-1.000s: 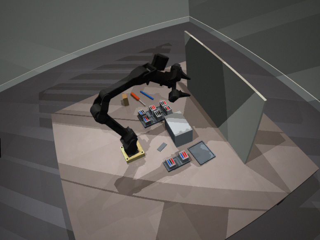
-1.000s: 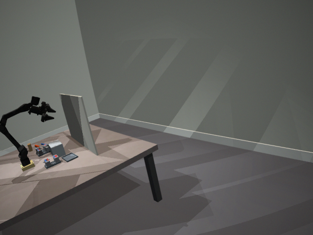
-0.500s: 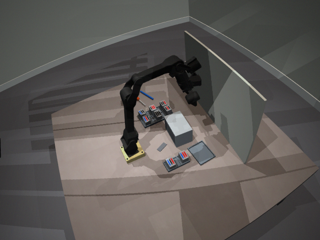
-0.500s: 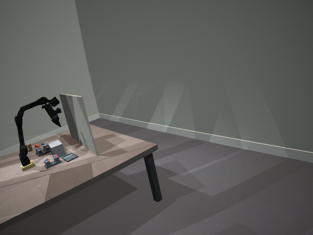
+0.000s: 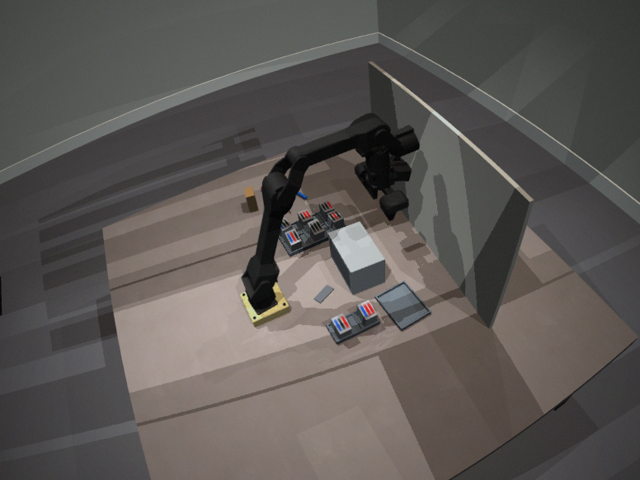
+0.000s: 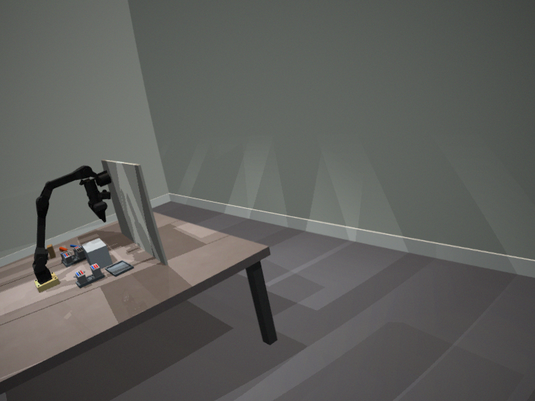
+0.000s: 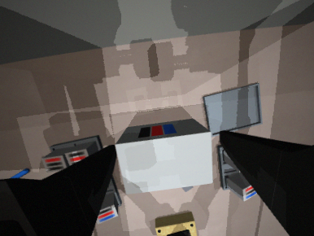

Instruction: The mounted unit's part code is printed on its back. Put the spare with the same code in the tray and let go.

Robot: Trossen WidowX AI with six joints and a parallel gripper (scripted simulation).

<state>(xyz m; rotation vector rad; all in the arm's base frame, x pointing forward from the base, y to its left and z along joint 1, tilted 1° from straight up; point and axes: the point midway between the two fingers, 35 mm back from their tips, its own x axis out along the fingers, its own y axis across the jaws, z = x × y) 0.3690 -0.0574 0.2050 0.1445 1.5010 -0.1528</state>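
The mounted unit, a pale grey box [image 5: 356, 247] [image 6: 96, 248] [image 7: 164, 167], shows a dark back in the wrist view with black, red and blue patches [image 7: 157, 130], left to right. My gripper [image 5: 383, 207] [image 7: 167, 142] is open and empty, high beyond the box and pointing down, its fingers framing the box in the wrist view. The larger rack [image 5: 309, 247] [image 7: 75, 142] holds several striped spares, one of them [image 5: 292, 237] [image 7: 107, 213] with black, red and blue stripes. The smaller rack [image 5: 356, 334] holds two spares. The tray [image 5: 402, 304] [image 6: 119, 268] [image 7: 233, 107] is empty.
A tall grey panel [image 5: 439, 181] [image 6: 134, 207] stands upright close behind my gripper. A wooden block [image 5: 251, 200] and a blue tool [image 5: 301, 195] [image 7: 20, 174] lie beyond the larger rack. A flat grey plate [image 5: 324, 294] lies between my yellow base [image 5: 276, 312] and the box.
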